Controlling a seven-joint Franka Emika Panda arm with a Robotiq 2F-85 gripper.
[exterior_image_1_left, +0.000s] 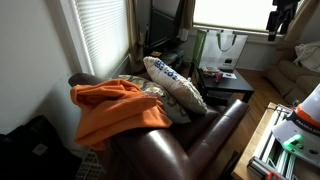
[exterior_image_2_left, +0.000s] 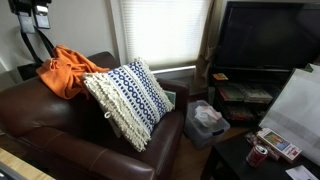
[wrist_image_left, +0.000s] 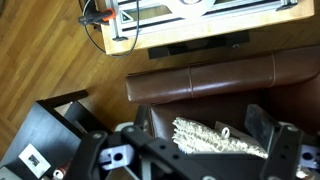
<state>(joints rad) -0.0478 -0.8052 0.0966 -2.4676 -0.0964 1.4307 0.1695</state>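
The wrist view settles the state of the tool (wrist_image_left: 185, 150): its two fingers (wrist_image_left: 95, 150) stand wide apart with nothing between them but air, and nothing is held. In that view one pillow (wrist_image_left: 215, 140) lies directly below the tool, in line with the gap between the fingers, but only a fringed strip of it shows; the rest is hidden behind the tool's body. Both exterior views show the pillow whole (exterior_image_1_left: 175, 85) (exterior_image_2_left: 128, 100), white with a blue pattern, leaning upright on the seat of one brown armchair (exterior_image_2_left: 60, 130). They also show one orange blanket (exterior_image_1_left: 115, 110) (exterior_image_2_left: 68, 70) heaped over the chair's back and arm, beneath the tool and to one side of the pillow; the wrist view does not show it. In an exterior view the tool is a dark shape high at the picture's edge (exterior_image_1_left: 283, 20), well above the chair, and its fingers can be made out there. One television (exterior_image_2_left: 265, 35) stands beyond the chair, seen in the exterior views only. The wrist view adds wooden floor (wrist_image_left: 60, 50) beyond the chair's arm (wrist_image_left: 200, 75) and one black desk (wrist_image_left: 45, 130), cut off at the edge.
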